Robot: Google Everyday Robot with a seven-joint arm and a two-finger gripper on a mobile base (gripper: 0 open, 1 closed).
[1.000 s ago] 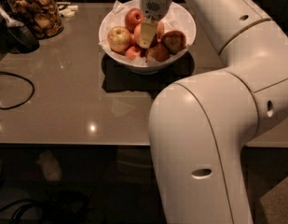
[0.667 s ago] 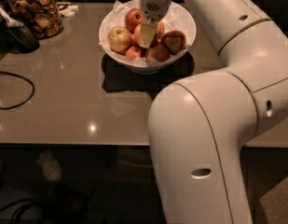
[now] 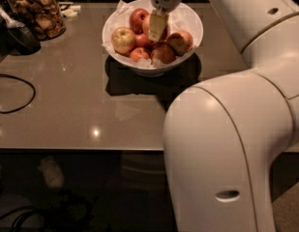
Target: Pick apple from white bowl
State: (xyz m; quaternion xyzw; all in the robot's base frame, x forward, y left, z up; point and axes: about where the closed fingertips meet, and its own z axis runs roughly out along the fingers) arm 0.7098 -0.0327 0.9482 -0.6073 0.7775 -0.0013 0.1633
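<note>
A glass jar (image 3: 38,12) of dried pieces stood at the desk's (image 3: 67,115) far left, a black cable (image 3: 16,93) nearer. The white bowl (image 3: 154,70) sat far centre, a yellow-green apple (image 3: 123,39) at its left. The hand (image 3: 156,29) reached down into the bowl's middle against the apple (image 3: 146,26), 1 of 7; whether it had clamped, I cannot tell.
</note>
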